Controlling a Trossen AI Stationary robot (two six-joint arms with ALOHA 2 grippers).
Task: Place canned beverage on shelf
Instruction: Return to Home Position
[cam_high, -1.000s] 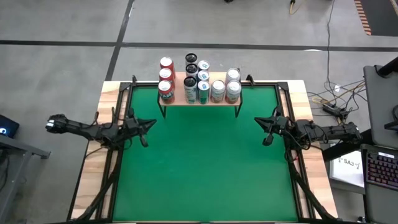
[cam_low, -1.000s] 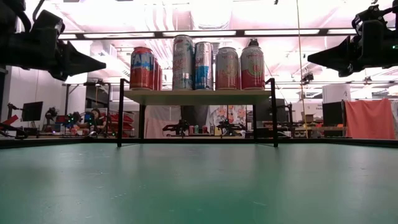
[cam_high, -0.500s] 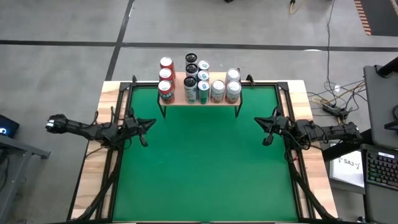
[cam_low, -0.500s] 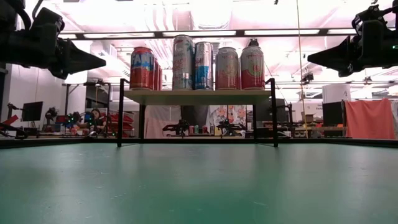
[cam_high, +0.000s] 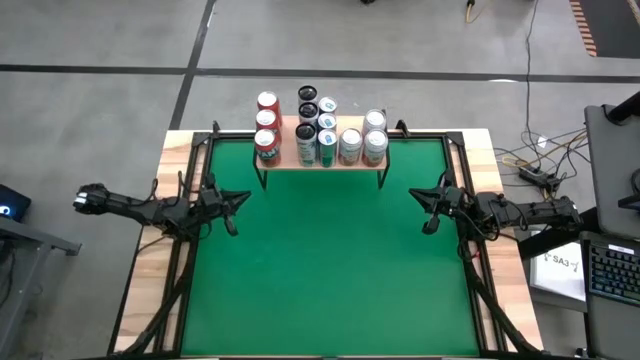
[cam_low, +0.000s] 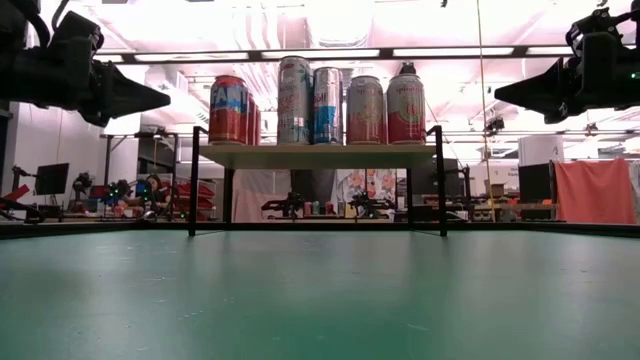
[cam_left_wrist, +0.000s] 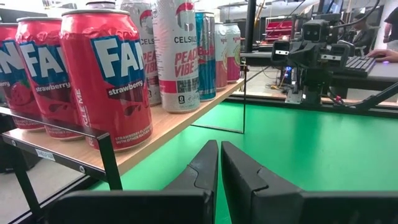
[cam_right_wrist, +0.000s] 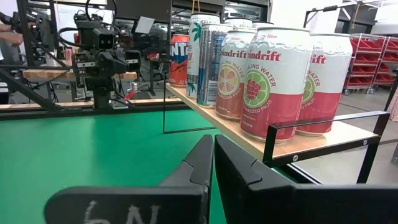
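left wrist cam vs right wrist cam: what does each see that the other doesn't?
Left wrist only: Fanta strawberry cans up close, the Celsius can with its Peach Vibe label, and the right arm across the table. Right wrist only: Spindrift cans nearest, with the left arm beyond. Both: the shelf loaded with cans, the green table, and that arm's own gripper, the left gripper and the right gripper, shut and empty.

My overhead camera looks straight down on the whole green-topped table (cam_high: 320, 260), with the light bare-wood shelf on thin black legs (cam_high: 285, 145) at one edge. My low camera sits at tabletop height, facing that shelf head-on from farther off. Both wrist cameras see the shelf close, from opposite ends; all four share it.
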